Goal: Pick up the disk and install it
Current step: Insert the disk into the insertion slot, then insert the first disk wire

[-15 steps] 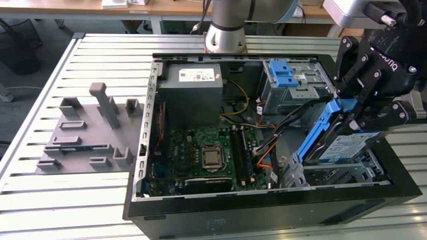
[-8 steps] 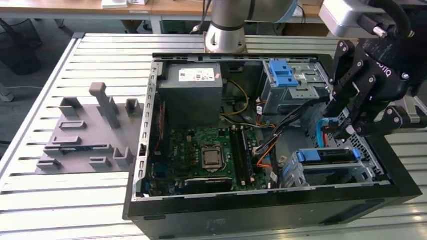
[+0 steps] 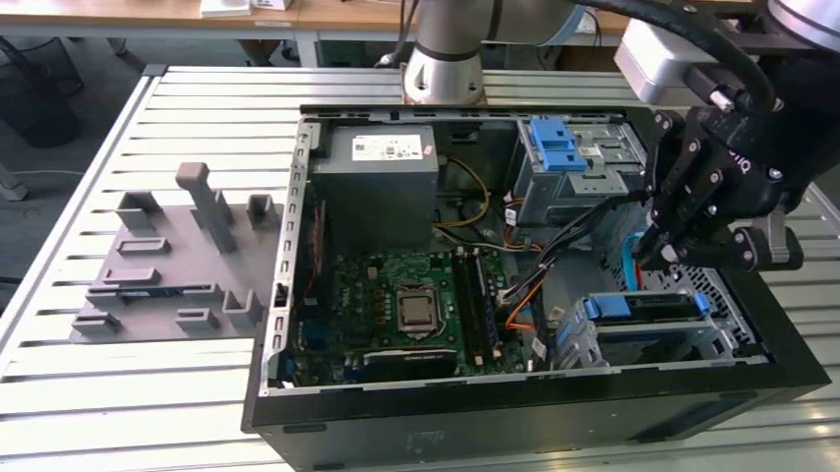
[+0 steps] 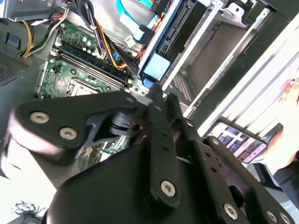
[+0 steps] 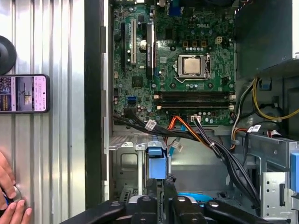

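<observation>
Black multi-link gripper (image 3: 656, 258) is hovering low inside the open black tower case (image 3: 525, 418), right over the silver sheet-metal drive cage (image 3: 702, 339) in the case's corner at the exterior view's right.

Silver rectangular disk with its blue plastic carrier frame (image 3: 643, 307) is sitting in that cage, not in the air. In both wrist views it is showing edge-on (image 4: 156, 67) (image 5: 157, 167), blue end facing the gripper (image 4: 156, 93) (image 5: 161, 186).

Fingers are drawn together, only a narrow gap left between the tips. They are pointing straight at the blue end of the frame, just beside it; touching or pinching it, cannot tell. Nearly closed tips lined up on the frame end look more like pushing than carrying, likely seating the disk home in its bay.

Bundle of black, orange and light-blue cables (image 5: 196, 135) is crossing close by the cage mouth, probably why the approach is coming from directly above.
</observation>
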`<state>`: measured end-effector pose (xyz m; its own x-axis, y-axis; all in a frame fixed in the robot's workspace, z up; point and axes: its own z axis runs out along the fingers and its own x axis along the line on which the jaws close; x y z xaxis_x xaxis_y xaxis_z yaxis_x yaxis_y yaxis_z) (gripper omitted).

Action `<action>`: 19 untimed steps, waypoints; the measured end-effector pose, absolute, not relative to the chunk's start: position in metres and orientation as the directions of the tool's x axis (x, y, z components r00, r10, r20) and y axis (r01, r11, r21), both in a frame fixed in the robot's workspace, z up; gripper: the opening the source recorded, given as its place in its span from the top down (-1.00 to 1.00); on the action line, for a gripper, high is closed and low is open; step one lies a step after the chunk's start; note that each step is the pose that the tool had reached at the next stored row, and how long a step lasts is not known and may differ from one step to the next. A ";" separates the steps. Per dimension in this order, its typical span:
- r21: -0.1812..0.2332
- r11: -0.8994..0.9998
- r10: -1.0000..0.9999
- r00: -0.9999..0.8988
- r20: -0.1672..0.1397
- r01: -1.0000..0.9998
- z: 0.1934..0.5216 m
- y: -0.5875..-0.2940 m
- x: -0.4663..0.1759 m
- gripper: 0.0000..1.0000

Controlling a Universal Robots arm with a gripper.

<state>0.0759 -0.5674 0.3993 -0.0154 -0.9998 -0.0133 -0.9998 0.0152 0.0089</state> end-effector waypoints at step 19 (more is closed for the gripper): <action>0.009 0.015 -0.999 -0.015 -0.038 -1.000 0.384 -0.568 0.076 0.79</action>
<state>0.0759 -0.5675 0.3842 -0.0150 -0.9992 -0.0377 -0.9999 0.0147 0.0085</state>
